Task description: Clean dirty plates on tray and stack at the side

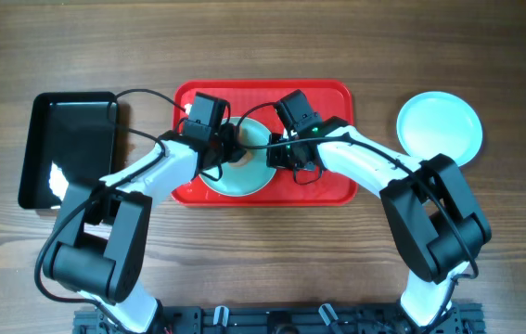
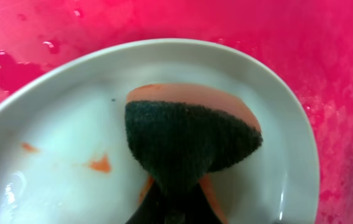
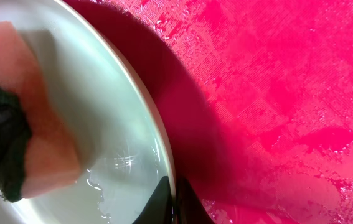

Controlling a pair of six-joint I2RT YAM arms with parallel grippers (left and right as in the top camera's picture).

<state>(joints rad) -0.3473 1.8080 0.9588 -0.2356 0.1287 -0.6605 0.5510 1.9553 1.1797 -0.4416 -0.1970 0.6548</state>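
A pale light-blue plate (image 1: pixel 244 174) lies on the red tray (image 1: pixel 332 97), partly hidden by both arms. In the left wrist view the plate (image 2: pixel 58 130) carries small orange smears. My left gripper (image 1: pixel 233 148) is shut on an orange sponge with a dark green scrub face (image 2: pixel 188 137), pressed onto the plate. My right gripper (image 1: pixel 279 153) is shut on the plate's right rim (image 3: pixel 164 149), its black fingertips (image 3: pixel 173 202) either side of the edge. The sponge (image 3: pixel 20 143) also shows in the right wrist view. A clean plate (image 1: pixel 439 127) sits on the table right of the tray.
A smaller black tray (image 1: pixel 68 148) lies on the wooden table left of the red tray. The red tray's surface (image 3: pixel 276 93) is wet, with droplets and streaks. Black cables run from the left arm over the tray's top left corner.
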